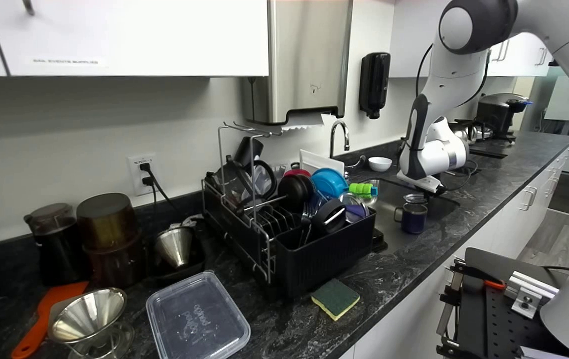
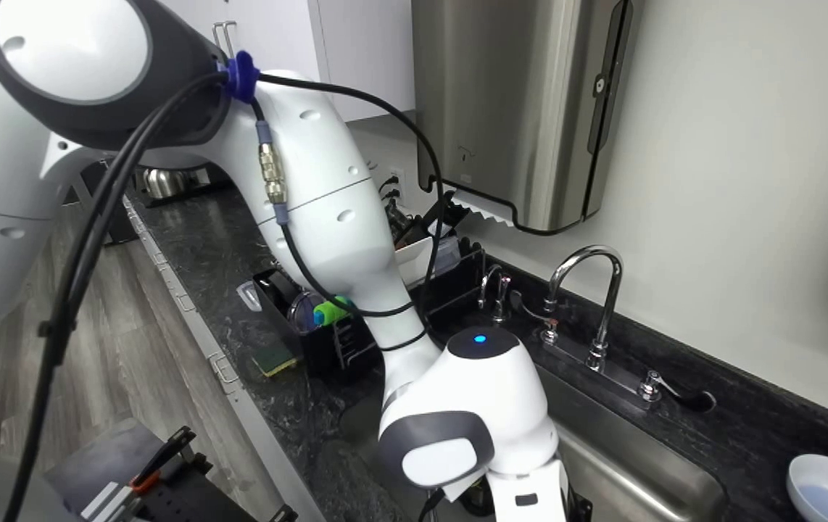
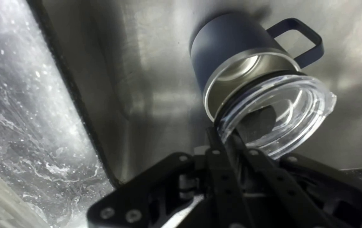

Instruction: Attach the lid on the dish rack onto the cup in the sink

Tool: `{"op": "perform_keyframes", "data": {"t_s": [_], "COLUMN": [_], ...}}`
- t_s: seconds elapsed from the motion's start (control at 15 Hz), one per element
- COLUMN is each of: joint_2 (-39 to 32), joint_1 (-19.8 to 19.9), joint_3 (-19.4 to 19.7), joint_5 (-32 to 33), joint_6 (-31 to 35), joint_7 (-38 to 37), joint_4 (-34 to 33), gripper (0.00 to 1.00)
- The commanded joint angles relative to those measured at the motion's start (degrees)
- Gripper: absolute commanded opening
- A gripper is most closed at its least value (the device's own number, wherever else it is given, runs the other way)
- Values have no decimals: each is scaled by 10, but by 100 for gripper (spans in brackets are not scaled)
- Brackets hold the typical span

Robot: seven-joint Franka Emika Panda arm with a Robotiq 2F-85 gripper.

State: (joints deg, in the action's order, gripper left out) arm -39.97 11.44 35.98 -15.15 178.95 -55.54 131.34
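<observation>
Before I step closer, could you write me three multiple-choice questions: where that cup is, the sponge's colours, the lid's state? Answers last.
1. Where is the cup?
A. On the counter
B. In the sink
C. In the dish rack

2. Which colours does the sponge show?
A. Green and yellow
B. Blue and pink
C. Red and white

3. How is the lid?
A. Sealed on the cup
B. On the counter
C. Held by the gripper

1 B: the wrist view shows the sink's steel around it.
2 A: an exterior view shows its green top and yellow edge.
3 C: in the wrist view its edge is gripped, with part of the cup's mouth uncovered.
</observation>
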Motion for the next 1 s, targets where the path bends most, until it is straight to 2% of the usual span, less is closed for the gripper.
{"op": "perform_keyframes", "data": {"t_s": [0.0,0.53,0.93], "joint_2": [-17,-44,-52], "joint_1": [-10,-12,1], "joint_3": [2,3,-8], "joint_5": [-22,-29,-42], "joint_6": [3,4,8], "joint_7": [16,14,14], "joint_4": [-5,-14,-27], "gripper": [2,2,2]}}
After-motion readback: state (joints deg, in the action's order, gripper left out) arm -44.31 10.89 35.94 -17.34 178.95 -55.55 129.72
